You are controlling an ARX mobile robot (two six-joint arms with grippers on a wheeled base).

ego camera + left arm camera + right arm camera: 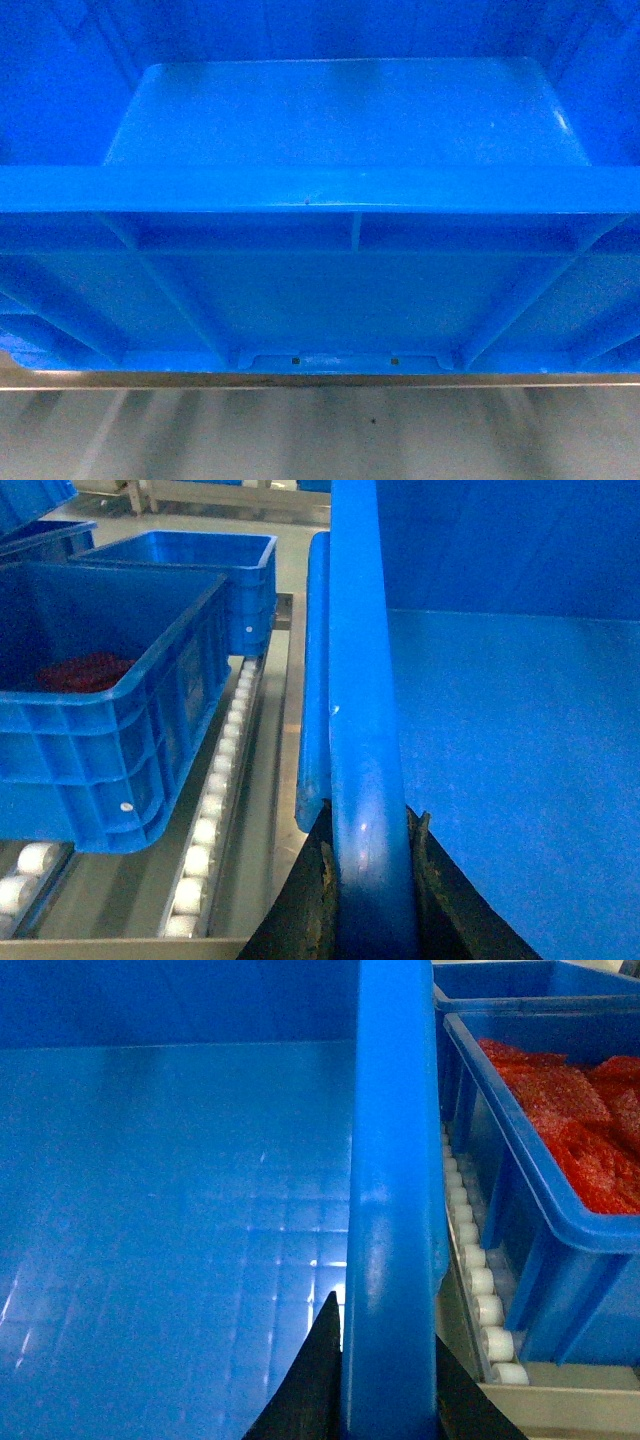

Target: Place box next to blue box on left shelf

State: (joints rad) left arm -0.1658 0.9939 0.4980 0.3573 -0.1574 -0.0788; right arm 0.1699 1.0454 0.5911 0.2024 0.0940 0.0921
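beside the box (360,680), two neighbouring crates (110,730)

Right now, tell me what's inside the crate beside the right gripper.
The neighbouring crate holds red mesh-like bags, piled up. Its floor is covered by them, so anything underneath can't be seen.

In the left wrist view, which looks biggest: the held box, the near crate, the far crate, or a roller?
1. Box, though nearness inflates it.
2. Near crate.
3. Far crate; being farther may shrink it.
4. Roller.
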